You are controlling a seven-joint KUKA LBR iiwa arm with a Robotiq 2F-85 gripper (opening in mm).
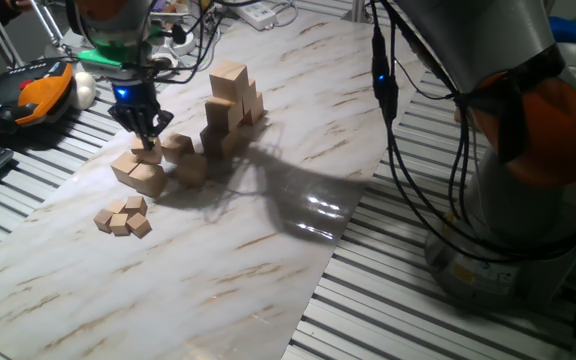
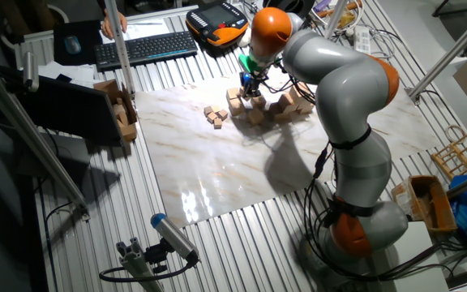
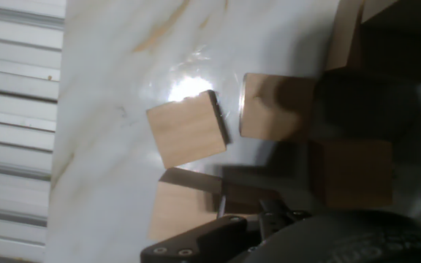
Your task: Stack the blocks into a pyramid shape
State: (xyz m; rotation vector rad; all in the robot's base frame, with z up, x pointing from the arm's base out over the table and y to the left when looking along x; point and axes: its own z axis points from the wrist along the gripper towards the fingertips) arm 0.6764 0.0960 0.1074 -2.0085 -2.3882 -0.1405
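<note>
One block (image 3: 187,128) lies flat (corners askew) below gripper (image 1: 146,143).

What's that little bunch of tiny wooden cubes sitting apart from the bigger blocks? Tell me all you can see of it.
The small cubes are about four or five pale, unpainted wooden pieces, roughly half as wide as the blocks. They lie bunched in a loose, jumbled cluster, turned at different angles, on the marbled sheet. They sit on their own, clear of the larger blocks and of the gripper.
</note>
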